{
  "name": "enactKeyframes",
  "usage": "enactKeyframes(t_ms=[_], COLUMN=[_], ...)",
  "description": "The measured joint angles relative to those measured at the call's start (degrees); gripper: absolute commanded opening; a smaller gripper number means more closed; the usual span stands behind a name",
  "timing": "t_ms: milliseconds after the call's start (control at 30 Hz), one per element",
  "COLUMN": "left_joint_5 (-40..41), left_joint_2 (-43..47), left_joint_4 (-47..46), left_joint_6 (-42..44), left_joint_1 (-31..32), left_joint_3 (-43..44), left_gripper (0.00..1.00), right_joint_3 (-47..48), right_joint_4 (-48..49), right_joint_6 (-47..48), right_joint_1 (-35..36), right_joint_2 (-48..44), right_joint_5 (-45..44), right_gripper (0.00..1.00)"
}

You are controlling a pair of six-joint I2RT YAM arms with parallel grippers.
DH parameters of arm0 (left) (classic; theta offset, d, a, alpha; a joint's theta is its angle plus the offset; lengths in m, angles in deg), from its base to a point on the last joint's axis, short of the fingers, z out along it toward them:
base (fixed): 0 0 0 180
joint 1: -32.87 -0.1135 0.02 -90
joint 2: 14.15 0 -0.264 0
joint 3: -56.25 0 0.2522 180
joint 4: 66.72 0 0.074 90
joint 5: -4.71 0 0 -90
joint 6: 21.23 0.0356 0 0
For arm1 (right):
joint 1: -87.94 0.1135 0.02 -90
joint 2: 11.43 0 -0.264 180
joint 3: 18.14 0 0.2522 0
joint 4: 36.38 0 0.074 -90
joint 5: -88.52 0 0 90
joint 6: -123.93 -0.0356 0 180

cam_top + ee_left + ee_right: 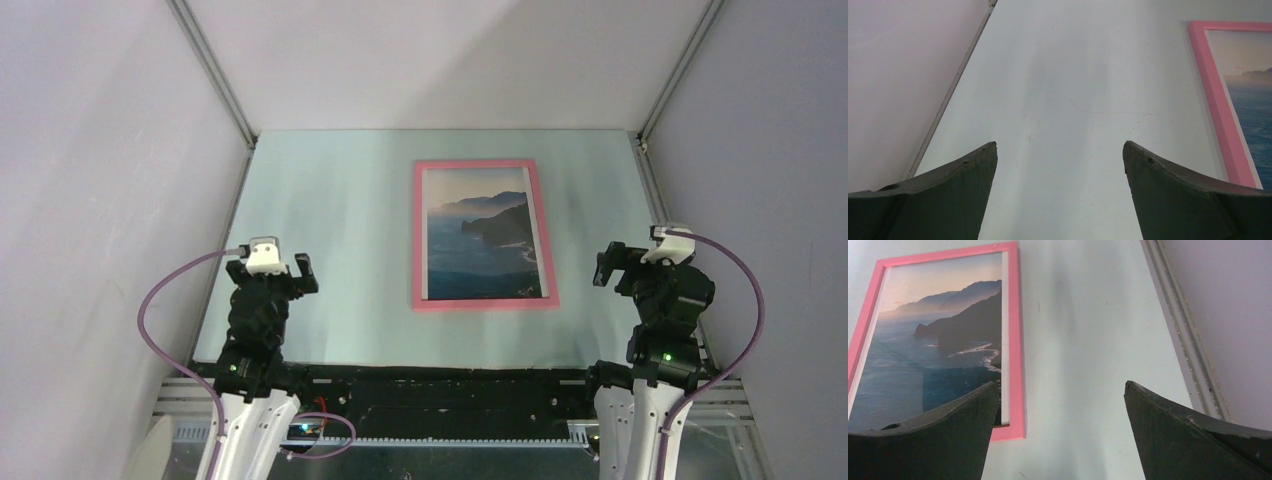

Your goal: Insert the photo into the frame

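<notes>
Top external view: photo point(482, 235) lies face-up inside frame point(417, 235) on the table point(330, 230); task appears complete. Left gripper point(271, 271) and right gripper point(622, 262) flank it, fully spread, empty, hence clear.

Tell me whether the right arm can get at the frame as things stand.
Probably yes. The right gripper is open and empty, and the frame lies flat to its left with only bare table between them. Nothing stands in the way.
</notes>
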Motion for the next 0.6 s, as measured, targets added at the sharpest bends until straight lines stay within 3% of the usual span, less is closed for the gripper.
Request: enactKeyframes(t_ms=[600], left_joint_5=[-3.06], left_joint_2=[0.59], left_joint_4=[-0.39], left_joint_6=[0.26], left_joint_1=[-0.63], left_joint_3=[-1.97], left_gripper=[1.0], right_joint_3=[0.0], right_joint_4=[-0.11], right_joint_6=[-0.68], right_joint_1=[-0.79], right_joint_2=[0.0], right_joint_5=[1.7], right_gripper=[0.99])
